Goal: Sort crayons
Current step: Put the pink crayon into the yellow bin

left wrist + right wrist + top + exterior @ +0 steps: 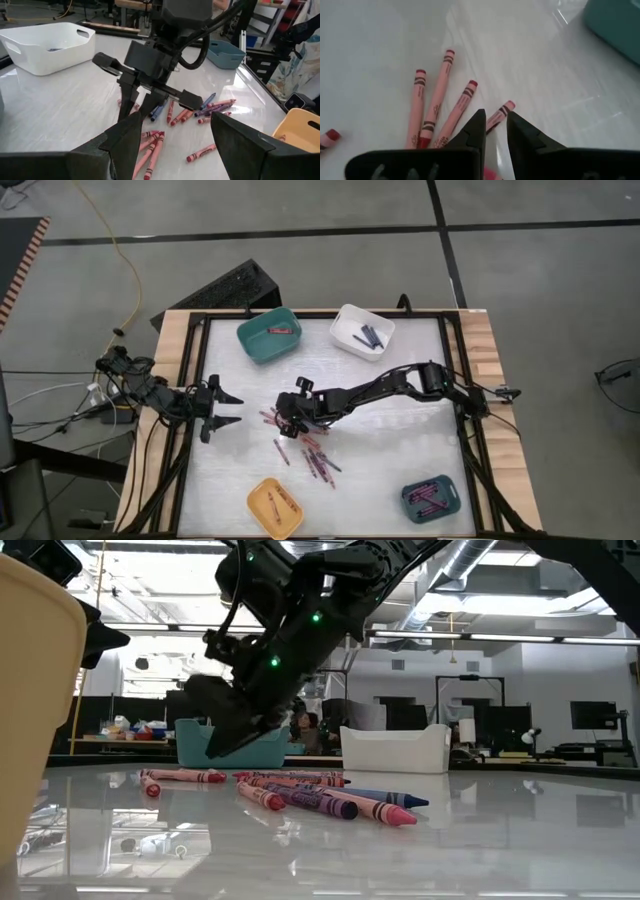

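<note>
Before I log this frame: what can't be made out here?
- Whether the right gripper pinches a crayon: right wrist view, its fingers cover the contact.
- Contents of the white bin and teal bin: low view, their walls hide them.
- Crayon labels: high view, too small.
- Yellow bin: low view, cut off by the left edge.

Your table [400, 435] has a shiny white top with a wooden edge. A loose pile of crayons [300, 445] lies on the middle of it. Past the pile, at the far edge, sit a teal bin [268, 335] and a white bin [362, 330]. On the near side of the pile sit a yellow bin [275, 506] and a dark teal tray [432, 497].
</note>
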Controlling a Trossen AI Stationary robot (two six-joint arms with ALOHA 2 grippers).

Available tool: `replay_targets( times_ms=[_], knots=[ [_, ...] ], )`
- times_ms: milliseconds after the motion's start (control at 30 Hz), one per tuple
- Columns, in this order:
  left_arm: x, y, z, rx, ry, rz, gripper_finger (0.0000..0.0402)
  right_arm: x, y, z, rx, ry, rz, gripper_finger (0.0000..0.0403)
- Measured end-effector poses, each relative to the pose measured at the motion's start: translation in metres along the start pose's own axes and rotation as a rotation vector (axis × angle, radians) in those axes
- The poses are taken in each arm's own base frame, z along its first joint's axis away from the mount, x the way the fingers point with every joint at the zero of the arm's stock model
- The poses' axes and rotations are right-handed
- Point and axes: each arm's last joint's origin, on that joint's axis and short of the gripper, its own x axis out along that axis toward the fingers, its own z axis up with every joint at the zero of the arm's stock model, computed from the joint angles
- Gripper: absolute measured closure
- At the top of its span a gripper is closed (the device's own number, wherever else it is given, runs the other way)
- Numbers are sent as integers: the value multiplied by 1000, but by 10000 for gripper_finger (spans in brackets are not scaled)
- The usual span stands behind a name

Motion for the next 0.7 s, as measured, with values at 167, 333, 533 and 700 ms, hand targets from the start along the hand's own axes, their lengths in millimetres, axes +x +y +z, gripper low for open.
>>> replay_targets(
  times_ms=[167,333,533,700],
  knots=[
    [0,0,0,-6,1,2,174,1,0,0,23,-1,6,330],
    [0,0,0,-6,1,2,174,7,2,-7,34,20,10,330],
    [0,0,0,-7,1,3,174,19,6,-18,52,38,14,330],
    [0,0,0,-15,1,3,174,18,7,-22,71,71,9,343]
  ],
)
